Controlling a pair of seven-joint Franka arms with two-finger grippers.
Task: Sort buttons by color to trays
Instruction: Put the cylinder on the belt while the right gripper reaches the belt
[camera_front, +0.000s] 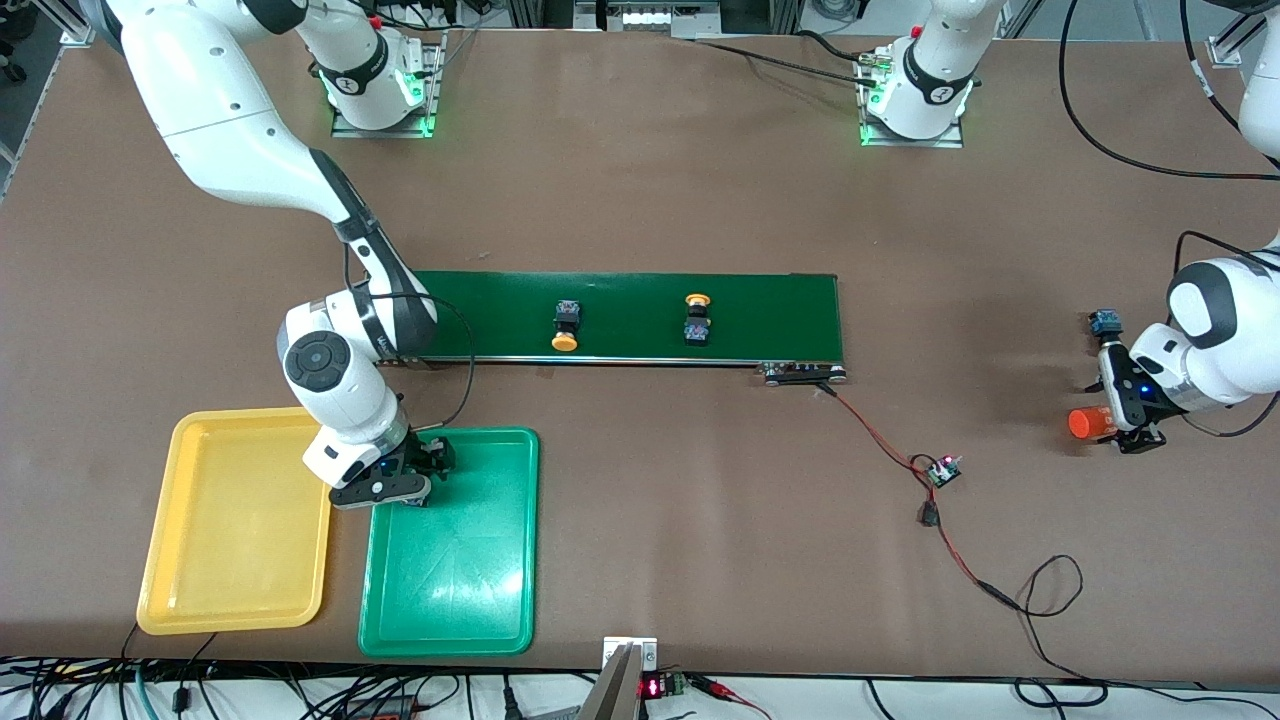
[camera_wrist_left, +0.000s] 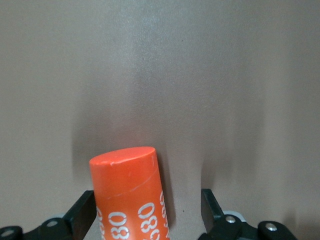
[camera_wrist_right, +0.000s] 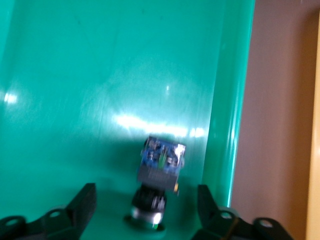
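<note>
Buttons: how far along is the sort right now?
Done: one button lies in the green tray, between the fingers of the open right gripper. In hand: nothing; the open left gripper straddles an orange cylinder on the table. Left: two yellow buttons on the belt, one and its twin, for the yellow tray, plus a fourth button beside the left arm.

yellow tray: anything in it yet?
Empty. The yellow tray shows only bare floor in the front view; both yellow-capped buttons lie on the conveyor belt.
</note>
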